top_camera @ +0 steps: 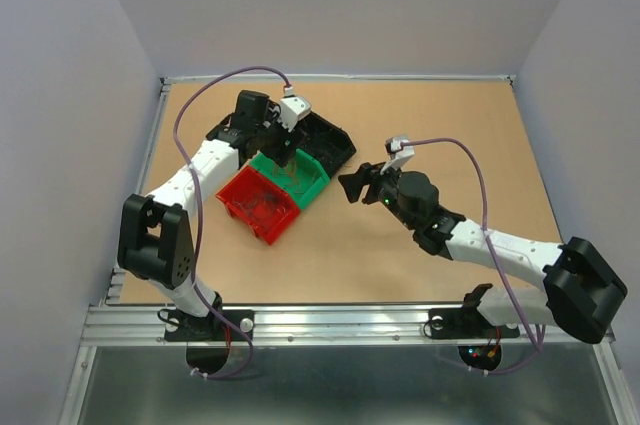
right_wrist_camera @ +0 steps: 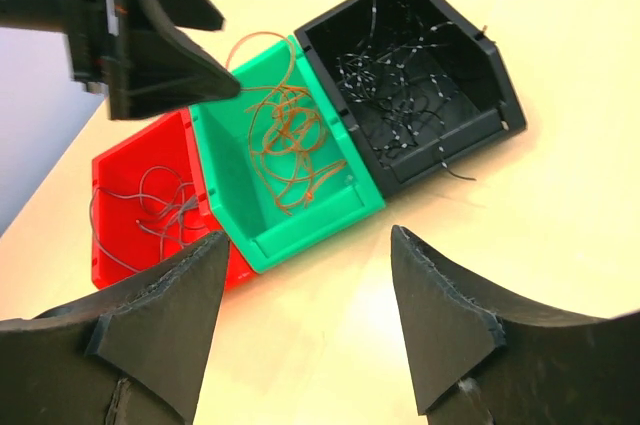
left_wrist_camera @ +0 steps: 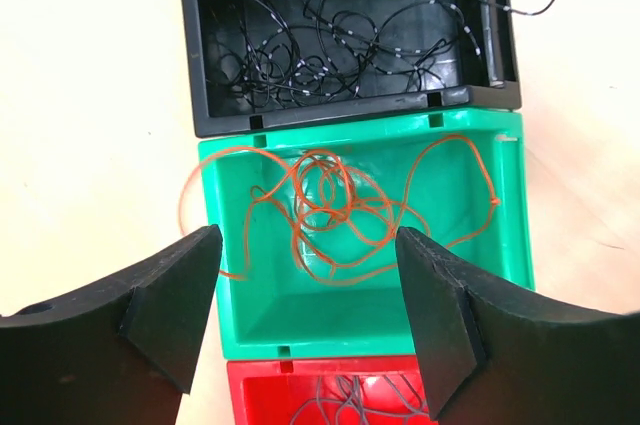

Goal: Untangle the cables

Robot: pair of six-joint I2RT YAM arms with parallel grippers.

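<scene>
Three bins stand in a row on the table: a black bin (top_camera: 325, 140) with black-and-white cable (left_wrist_camera: 330, 40), a green bin (top_camera: 298, 177) with orange cable (left_wrist_camera: 330, 210), a red bin (top_camera: 260, 203) with grey cable (right_wrist_camera: 150, 207). A loop of the orange cable hangs over the green bin's left wall. My left gripper (left_wrist_camera: 308, 295) is open and empty, hovering above the green bin (left_wrist_camera: 380, 295). My right gripper (right_wrist_camera: 308, 300) is open and empty over bare table, to the right of the bins (right_wrist_camera: 300, 215).
The left arm's gripper (right_wrist_camera: 160, 55) shows in the right wrist view above the green bin. A raised metal rim (top_camera: 135, 225) borders the table. Grey walls surround it. Bare tabletop (top_camera: 440, 125) lies right of the bins.
</scene>
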